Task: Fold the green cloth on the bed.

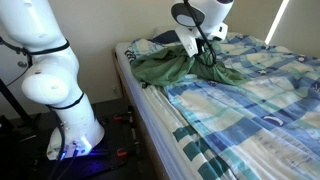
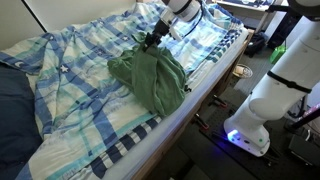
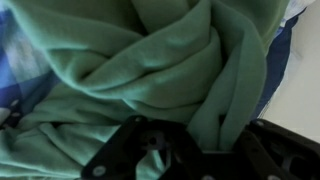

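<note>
Gripper (image 1: pixel 197 44): upper centre of the frame in an exterior view, just above the bed (image 1: pixel 262 112). Jaws are nearly closed and pinch a bunched fold of the green cloth (image 1: pixel 182 68). The fabric rises to a peak at the fingertips and drapes down from there onto the plaid cover.

Same grasp in an exterior view: the gripper (image 2: pixel 152 41) sits upper centre, and the green cloth (image 2: pixel 150 82) hangs from it and spreads in a rumpled heap at mid-frame, near the bed's (image 2: pixel 70 85) edge on the robot's side.

Wrist view: green cloth (image 3: pixel 150 70) fills almost the whole frame in thick twisted folds. The dark fingers (image 3: pixel 118 155) show along the bottom edge, with fabric gathered between them. A strip of blue cover is visible at the far left and far right edges.

The dark navy pillow (image 2: pixel 12 112) lies at lower left, well apart from the cloth. The white arm (image 1: pixel 50 72) stands at the left of the frame, beside the bed.
</note>
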